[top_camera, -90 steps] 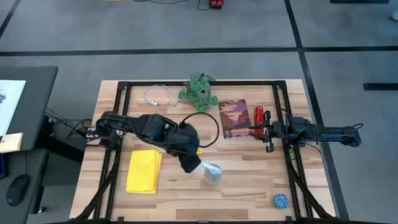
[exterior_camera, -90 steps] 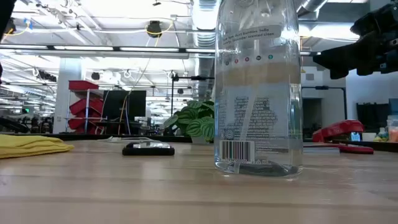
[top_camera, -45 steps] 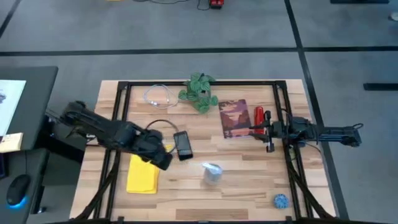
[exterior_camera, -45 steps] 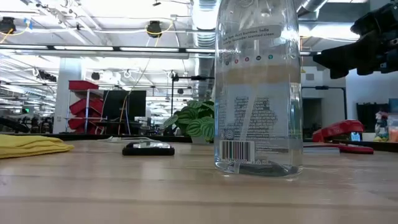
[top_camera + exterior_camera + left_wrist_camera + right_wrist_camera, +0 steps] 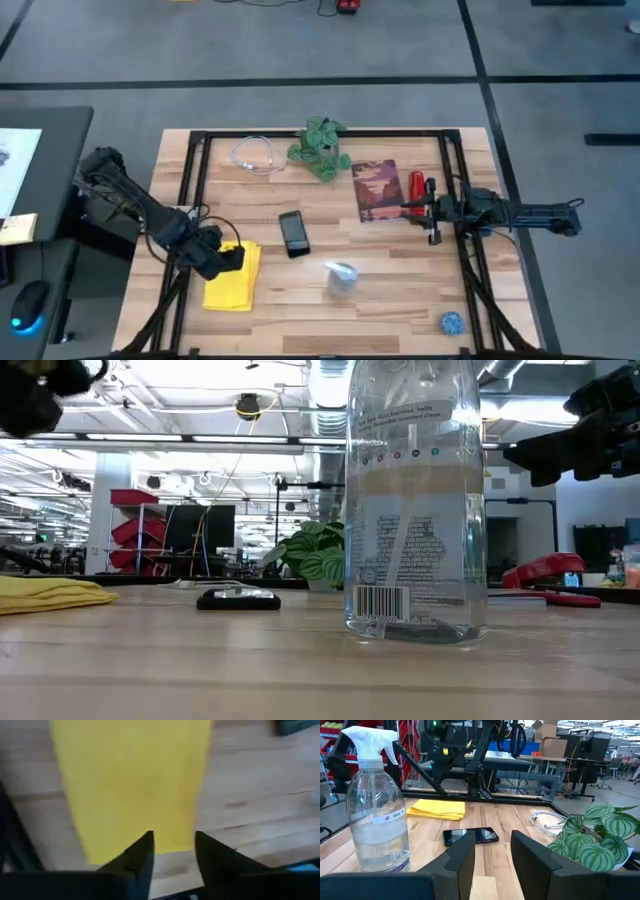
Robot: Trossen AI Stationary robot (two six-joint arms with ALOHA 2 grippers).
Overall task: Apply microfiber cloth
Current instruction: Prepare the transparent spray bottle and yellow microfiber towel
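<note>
we're seeing the left gripper hovering over the microfiber cloth, at the cloth's upper edge in the high view. the jaws are parted with a narrow gap and holding nothing. in the left wrist view the 2 fingertips are pointing at the near short edge of the cloth, with yellow fabric filling the space ahead of the jaws and showing right between the tips. we can't tell whether the tips are touching the fabric.

the cloth is lying flat on the table, folded into a rectangle, just left of the phone and apart from it. the spray bottle is standing upright, farther from the left jaws than the phone.

the right gripper is waiting at the right side of the table. its jaws are slightly open and empty in the right wrist view, with the phone straight ahead of the gap, the spray bottle off to 1 side and the plant off to the other. the cloth is lying beyond the phone from there.

in the low view the cloth is showing as a low yellow heap.
</note>
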